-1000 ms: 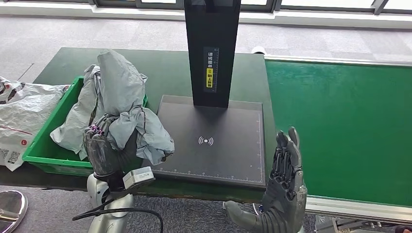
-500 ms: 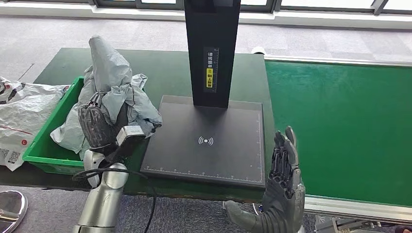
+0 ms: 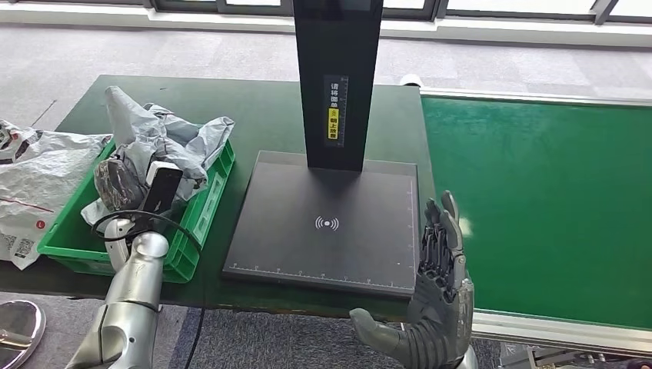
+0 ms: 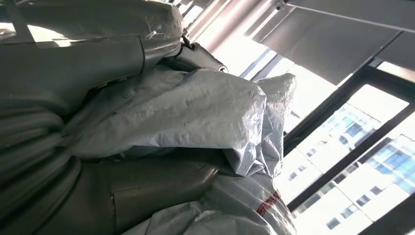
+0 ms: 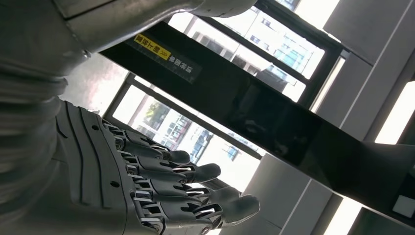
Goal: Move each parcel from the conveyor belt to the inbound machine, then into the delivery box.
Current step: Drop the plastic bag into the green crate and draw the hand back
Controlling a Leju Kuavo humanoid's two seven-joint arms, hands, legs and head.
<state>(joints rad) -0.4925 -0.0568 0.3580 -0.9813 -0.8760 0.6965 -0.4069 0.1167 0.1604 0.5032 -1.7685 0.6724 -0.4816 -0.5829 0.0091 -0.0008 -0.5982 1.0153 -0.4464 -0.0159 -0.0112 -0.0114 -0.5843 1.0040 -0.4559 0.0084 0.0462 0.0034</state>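
A crumpled grey plastic parcel (image 3: 165, 134) lies in the green delivery box (image 3: 206, 209) at the table's left. My left hand (image 3: 117, 184) grips the parcel's near side, down inside the box. In the left wrist view the grey parcel (image 4: 195, 107) is pressed between the thumb (image 4: 73, 54) and the fingers (image 4: 156, 183). The inbound machine's black plate (image 3: 327, 223) is bare, its black post (image 3: 336, 77) rising behind. My right hand (image 3: 440, 265) stands upright and open at the table's front edge, right of the plate; in the right wrist view the right hand (image 5: 161, 186) holds nothing.
The green conveyor belt (image 3: 538, 200) runs along the right with no parcel on it. A white printed bag (image 3: 34, 184) lies left of the green box. The machine's black post (image 5: 274, 107) crosses the right wrist view.
My left hand has carried the grey parcel leftward from the plate's edge and lowered it into the green box. The right hand has shifted only slightly.
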